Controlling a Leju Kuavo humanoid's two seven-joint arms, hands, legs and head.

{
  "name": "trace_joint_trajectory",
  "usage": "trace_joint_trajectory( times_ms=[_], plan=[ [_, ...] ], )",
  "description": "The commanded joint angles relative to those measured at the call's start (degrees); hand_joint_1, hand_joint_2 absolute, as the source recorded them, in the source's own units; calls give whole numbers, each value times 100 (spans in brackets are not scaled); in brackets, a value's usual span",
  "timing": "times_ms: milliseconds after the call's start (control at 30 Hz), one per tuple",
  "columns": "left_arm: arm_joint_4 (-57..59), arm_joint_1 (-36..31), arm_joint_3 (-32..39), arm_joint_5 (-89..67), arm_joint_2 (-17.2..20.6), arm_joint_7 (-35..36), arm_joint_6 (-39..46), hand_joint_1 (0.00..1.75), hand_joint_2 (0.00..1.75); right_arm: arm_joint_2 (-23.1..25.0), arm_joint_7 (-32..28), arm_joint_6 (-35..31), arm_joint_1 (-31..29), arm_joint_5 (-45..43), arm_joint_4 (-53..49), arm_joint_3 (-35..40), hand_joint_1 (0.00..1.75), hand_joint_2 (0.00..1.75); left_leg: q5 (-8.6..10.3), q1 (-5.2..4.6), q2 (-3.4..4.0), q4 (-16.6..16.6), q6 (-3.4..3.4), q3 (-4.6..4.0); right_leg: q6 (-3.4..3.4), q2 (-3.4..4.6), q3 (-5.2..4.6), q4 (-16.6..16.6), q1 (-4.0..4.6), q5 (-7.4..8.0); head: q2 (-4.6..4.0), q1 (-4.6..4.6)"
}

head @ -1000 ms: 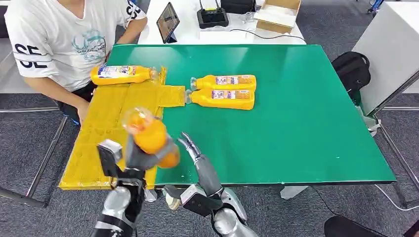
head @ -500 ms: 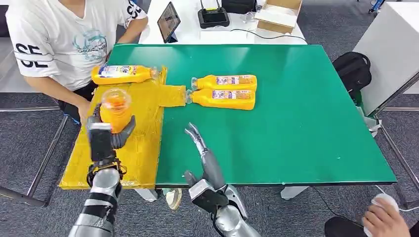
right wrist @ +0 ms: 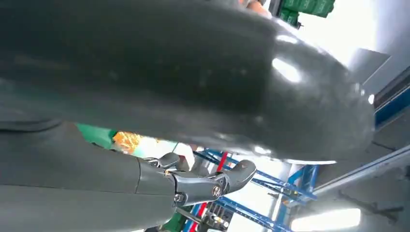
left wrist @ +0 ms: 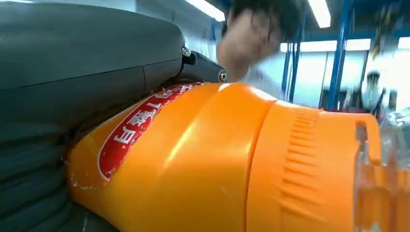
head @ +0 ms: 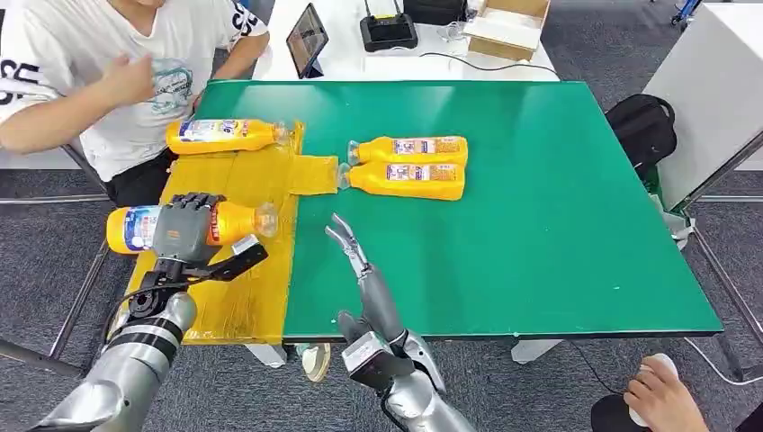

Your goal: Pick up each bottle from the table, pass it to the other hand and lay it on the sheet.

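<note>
Head view: left hand [head: 183,231] now grips the bottle [head: 135,228] level over the sheet [head: 256,180] (right hand [head: 355,256] released).

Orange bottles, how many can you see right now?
4. One lies at the yellow sheet's far end, one is held by the left hand over the sheet, two lie side by side on the green table.
</note>
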Motion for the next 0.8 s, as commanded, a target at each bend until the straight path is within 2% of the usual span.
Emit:
trace_joint_trajectory(
  times_ms=[33,500,533,800],
  plan=[
    [1432,-537,-106,274,222,-61,-734,175,175,-132,36,31,-163,-23,107,168,0,0,-6,1,2,-2,7,15,-11,-3,16,-4,4,-5,0,4],
    [1573,-385,-216,313,202,74,-1340,175,175,-116,147,81,-127,13,211,149,0,0,-9,1,6,-5,9,26,-16,-1,27,-8,6,-7,0,4],
    [1617,-401,-284,268,201,152,-1615,45,175,-113,199,94,-126,15,234,131,0,0,-7,0,4,-4,7,20,-13,-1,21,-6,4,-5,0,2],
    [1617,-401,-284,268,201,152,-1615,45,175,-113,199,94,-126,15,234,131,0,0,-9,0,9,-7,10,31,-17,2,30,-9,4,-5,0,4]
  ],
)
